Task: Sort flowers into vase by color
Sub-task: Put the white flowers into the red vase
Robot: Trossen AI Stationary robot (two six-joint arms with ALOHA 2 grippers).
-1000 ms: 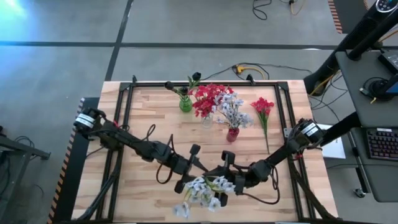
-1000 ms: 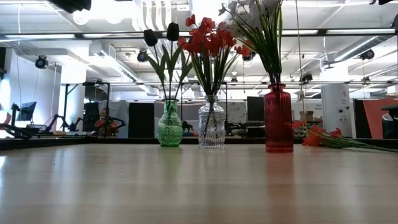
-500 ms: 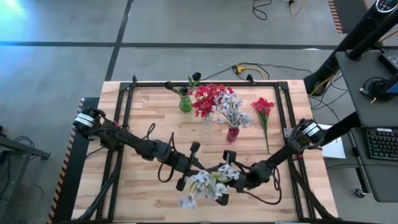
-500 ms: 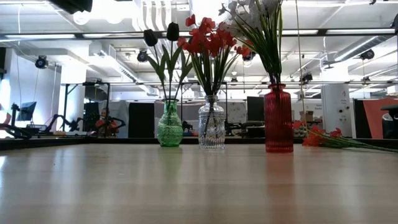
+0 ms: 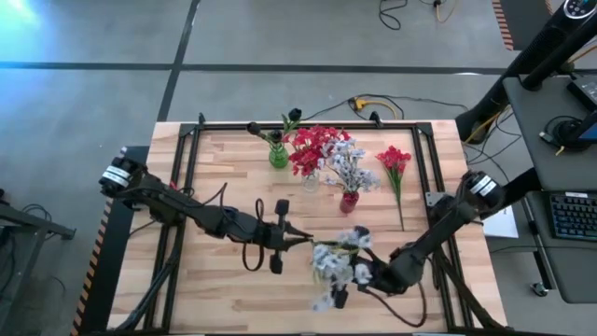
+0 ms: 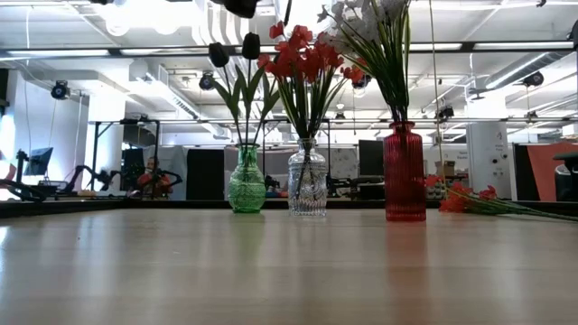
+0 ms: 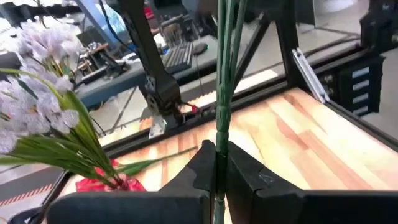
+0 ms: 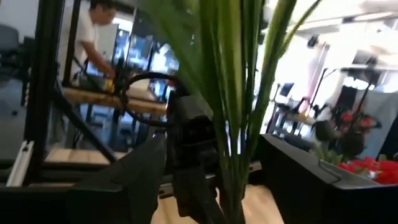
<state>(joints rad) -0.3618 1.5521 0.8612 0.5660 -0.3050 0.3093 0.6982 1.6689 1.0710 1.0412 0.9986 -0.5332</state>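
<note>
A pale blue-white spray (image 5: 338,261) is held between my two grippers over the table's near middle. My left gripper (image 5: 295,237) is shut on its green stem (image 7: 219,93). My right gripper (image 5: 362,272) is open around its leafy part (image 8: 231,106) just under the blossoms. At the far middle a green vase (image 5: 277,155) holds dark buds, a clear vase (image 5: 311,179) holds red blossoms, and a red vase (image 5: 348,202) holds pale blossoms. One red spray (image 5: 395,166) lies flat on the table on the right. My left gripper pinches the bare lower stem (image 7: 218,146) between its two fingers, coming level from the table's left. The stem runs on straight past the fingertips, clear of the table. My right gripper has the bundle of leaves and stems (image 8: 236,155) between its two fingers (image 8: 134,180), coming from the table's right. The blossoms stand beyond the fingers, lifted off the table.
The three vases stand close together in a row (image 6: 307,181) at the far middle, with tall sprays rising from them. A black frame rail (image 5: 308,125) runs along the table's far edge. Bare wood (image 5: 205,299) lies at the near left.
The pale spray has been carried from the near edge toward the table's right and far side, with its blossoms raised. My right gripper has opened around it. My left gripper has turned and drawn a little toward the far edge, closing on the stem.
</note>
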